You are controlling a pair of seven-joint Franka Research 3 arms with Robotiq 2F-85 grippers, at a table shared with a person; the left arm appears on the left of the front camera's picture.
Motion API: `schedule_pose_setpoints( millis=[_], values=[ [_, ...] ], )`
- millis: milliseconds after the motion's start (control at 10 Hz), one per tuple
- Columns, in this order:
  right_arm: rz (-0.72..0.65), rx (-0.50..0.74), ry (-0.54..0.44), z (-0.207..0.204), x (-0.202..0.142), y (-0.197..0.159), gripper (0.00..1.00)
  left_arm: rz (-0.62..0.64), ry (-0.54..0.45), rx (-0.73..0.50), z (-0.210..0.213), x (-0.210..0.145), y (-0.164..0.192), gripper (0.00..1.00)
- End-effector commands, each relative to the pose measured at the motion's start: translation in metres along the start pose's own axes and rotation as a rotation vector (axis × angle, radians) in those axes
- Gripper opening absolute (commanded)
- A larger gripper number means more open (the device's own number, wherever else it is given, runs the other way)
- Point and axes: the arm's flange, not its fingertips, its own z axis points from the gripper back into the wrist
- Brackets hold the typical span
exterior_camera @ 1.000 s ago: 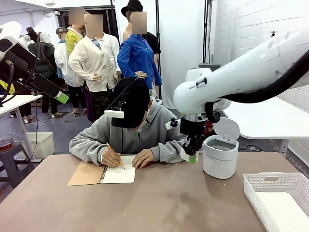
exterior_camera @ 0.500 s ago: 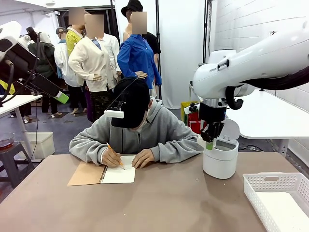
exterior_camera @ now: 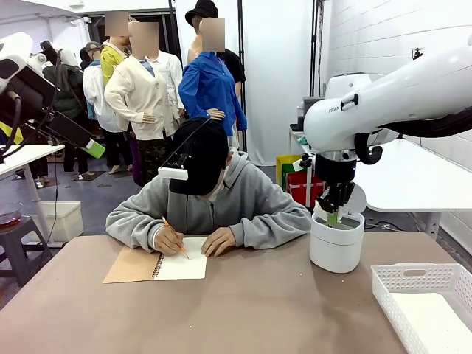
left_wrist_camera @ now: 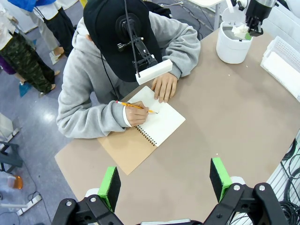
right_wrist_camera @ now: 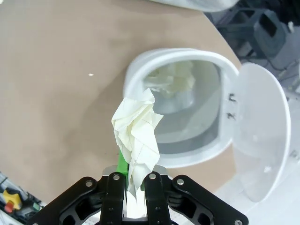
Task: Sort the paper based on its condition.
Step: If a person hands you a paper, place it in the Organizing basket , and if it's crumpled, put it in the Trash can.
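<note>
While poised above the open white bin (exterior_camera: 336, 243), right gripper (exterior_camera: 331, 214) vertical, clenched on crumpled paper (right_wrist_camera: 136, 136).

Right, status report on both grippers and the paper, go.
Right gripper shut on crumpled paper, over the open white bin. Left gripper open, high above the table. Person's hand writing in notebook. Nothing blocking the bin.

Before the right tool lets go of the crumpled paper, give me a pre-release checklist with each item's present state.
1. Right tool shut on crumpled paper: ok.
2. Bin lid open: ok.
3. Paper over the bin opening: ok, at its near rim.
4. Room inside: ok, one crumpled wad already inside.
5. Person's hands away from the bin, on the notebook: ok.
6. Left tool apart, open: ok.
</note>
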Motion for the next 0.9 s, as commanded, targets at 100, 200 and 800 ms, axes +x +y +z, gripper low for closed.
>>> schedule_pose_setpoints(
  millis=[100, 200, 800],
  values=[
    [-0.046, -0.089, 0.000, -0.0003, 0.0080, -0.0029, 0.12, 0.018, -0.005, -0.015, 0.0003, 0.0000, 0.0000, 1.00],
    [-0.044, -0.093, -0.012, 0.0017, 0.0077, -0.0032, 0.12, 0.018, -0.005, -0.015, 0.0003, 0.0000, 0.0000, 1.00],
    [-0.038, -0.086, -0.010, 0.0047, 0.0034, -0.0047, 0.48, 0.018, -0.005, -0.015, 0.0003, 0.0000, 0.0000, 1.00]
  ],
)
